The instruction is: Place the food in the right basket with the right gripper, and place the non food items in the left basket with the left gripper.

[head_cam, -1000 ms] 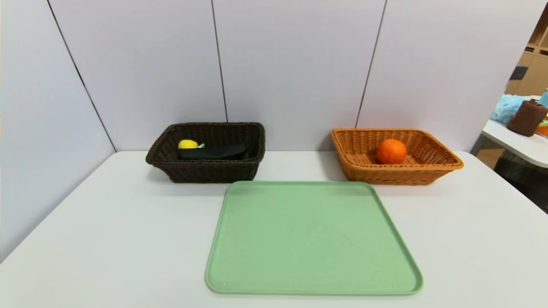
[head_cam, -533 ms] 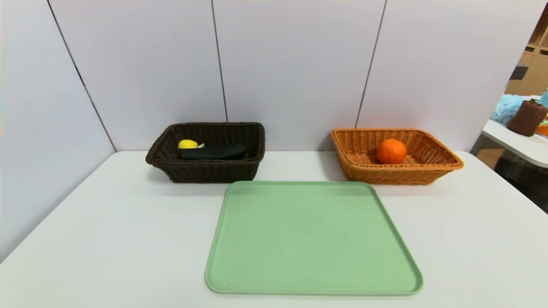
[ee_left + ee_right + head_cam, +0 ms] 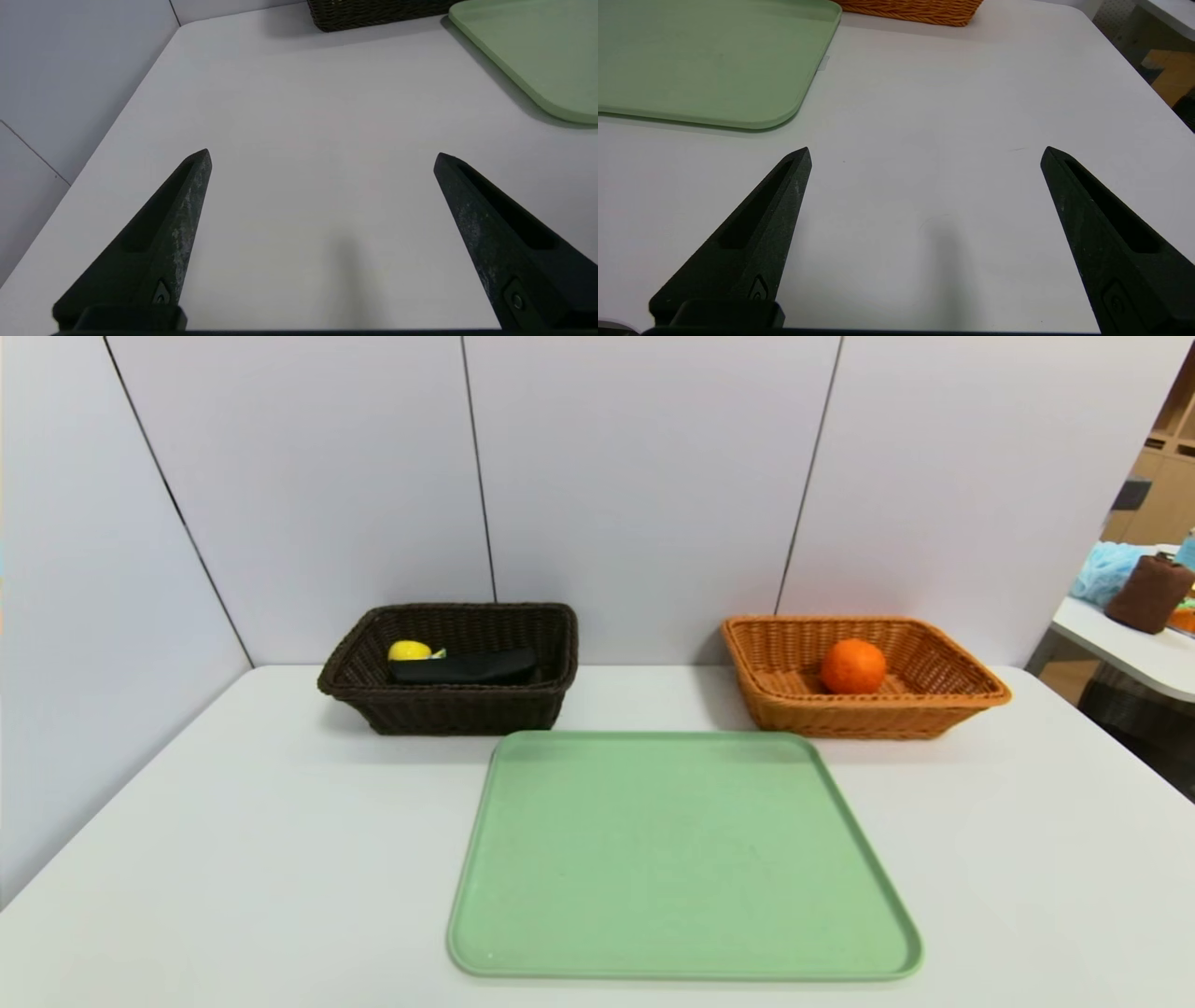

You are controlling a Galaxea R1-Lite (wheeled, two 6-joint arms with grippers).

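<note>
Prob. a lab or test area: white table (image 3: 280, 821) w/ plain white panels (image 3: 644, 476) behind.

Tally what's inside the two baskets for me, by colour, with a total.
Orange: 1, the fruit in the right basket
Yellow: 1, the toy in the left basket
Black: 1, the pouch beside it
Total: 3 visible

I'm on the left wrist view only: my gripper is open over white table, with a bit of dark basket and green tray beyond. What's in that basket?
Observer: The dark basket holds a black pouch and something yellow.
Operator: And the food?
Observer: The orange fruit sits in the orange-tan basket.
Operator: Is the right gripper holding anything?
Observer: No, the right gripper is open and empty above the table.
</note>
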